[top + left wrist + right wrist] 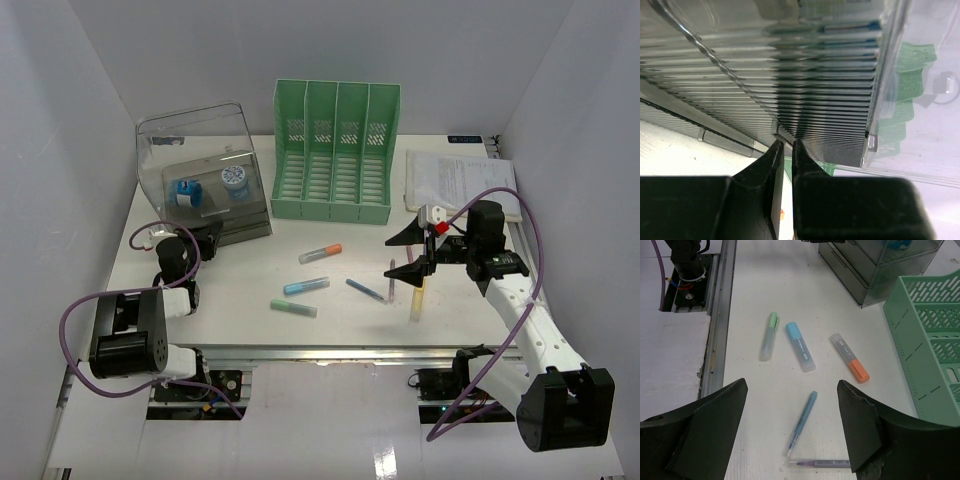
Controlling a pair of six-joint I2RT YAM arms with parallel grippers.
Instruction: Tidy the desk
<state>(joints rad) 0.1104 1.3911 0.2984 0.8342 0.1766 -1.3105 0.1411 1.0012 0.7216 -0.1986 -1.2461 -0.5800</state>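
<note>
Worktop lies under both arms, with the blue pen loose near its centre. Right pincer hangs wide open and empty above that pen; left pincer sits nearly closed at the drawer box, and I cannot tell if it holds anything. Likely step is drawer opening: next move needs a pull on the handle with the left pincer.

We log colours only. Desk plain white. Right gripper black. Ahead of it: green highlighter pale mint, blue highlighter sky blue, orange-capped highlighter with clear body. Between its fingers, blue pen; nearer still, purple pen. To its right, file rack mint green, slotted pattern. Left gripper black; just ahead, drawer box clear, finely ribbed. Marker below right gripper possibly pale yellow.
</note>
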